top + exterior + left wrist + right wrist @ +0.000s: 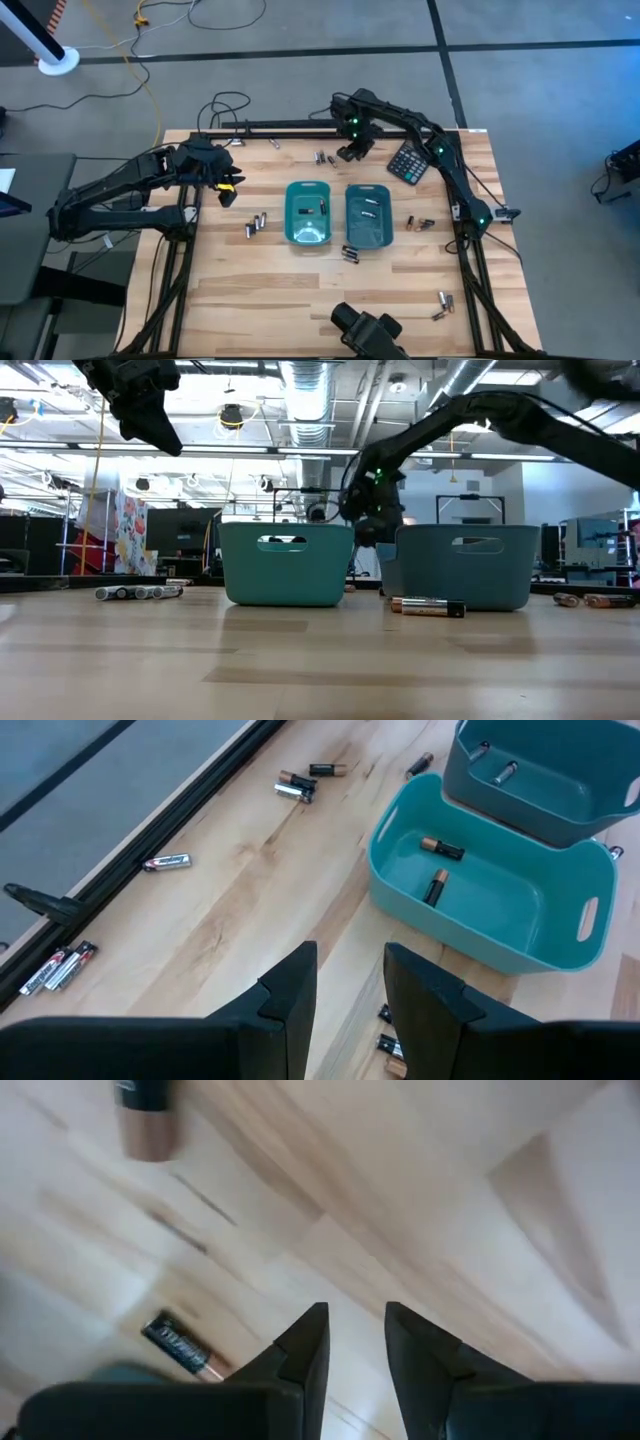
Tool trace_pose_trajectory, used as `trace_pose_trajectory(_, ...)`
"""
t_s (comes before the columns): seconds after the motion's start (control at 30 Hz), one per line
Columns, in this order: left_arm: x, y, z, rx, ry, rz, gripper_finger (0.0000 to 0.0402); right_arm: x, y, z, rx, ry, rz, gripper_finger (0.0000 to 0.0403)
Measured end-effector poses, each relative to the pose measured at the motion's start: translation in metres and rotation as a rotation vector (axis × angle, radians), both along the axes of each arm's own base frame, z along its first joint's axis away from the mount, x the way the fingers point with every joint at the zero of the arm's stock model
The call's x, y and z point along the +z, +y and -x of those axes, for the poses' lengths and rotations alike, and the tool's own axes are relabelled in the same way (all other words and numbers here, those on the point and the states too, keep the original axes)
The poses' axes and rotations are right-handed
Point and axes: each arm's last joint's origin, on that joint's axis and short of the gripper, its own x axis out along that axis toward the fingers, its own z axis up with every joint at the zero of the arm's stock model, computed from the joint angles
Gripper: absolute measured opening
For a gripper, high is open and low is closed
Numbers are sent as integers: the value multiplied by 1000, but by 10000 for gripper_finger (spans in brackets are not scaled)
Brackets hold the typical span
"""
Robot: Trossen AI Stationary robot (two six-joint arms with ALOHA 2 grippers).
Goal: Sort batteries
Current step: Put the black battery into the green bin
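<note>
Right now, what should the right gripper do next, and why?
Probably slide the right gripper to the battery beside it: its fingers have only bare table between them, so nothing is grasped yet. The left gripper waits over the table's left side.

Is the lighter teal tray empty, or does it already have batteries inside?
Not empty. The lighter teal tray holds two batteries lying on its floor, seen in the left wrist view.

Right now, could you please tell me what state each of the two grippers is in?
Left gripper: fingers slightly apart, holding nothing, raised above the table's left side.
Right gripper: fingers slightly apart, nothing between them, low over the wood near loose batteries.
</note>
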Motion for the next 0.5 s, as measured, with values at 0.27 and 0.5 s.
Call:
trace_pose_trajectory(0.27,0,0,0,4,-2,4,114,37,5,2,83,-106,72,119)
trace_pose_trajectory(0.5,0,0,0,2,-1,2,114,44,5,3,90,-132,94,119)
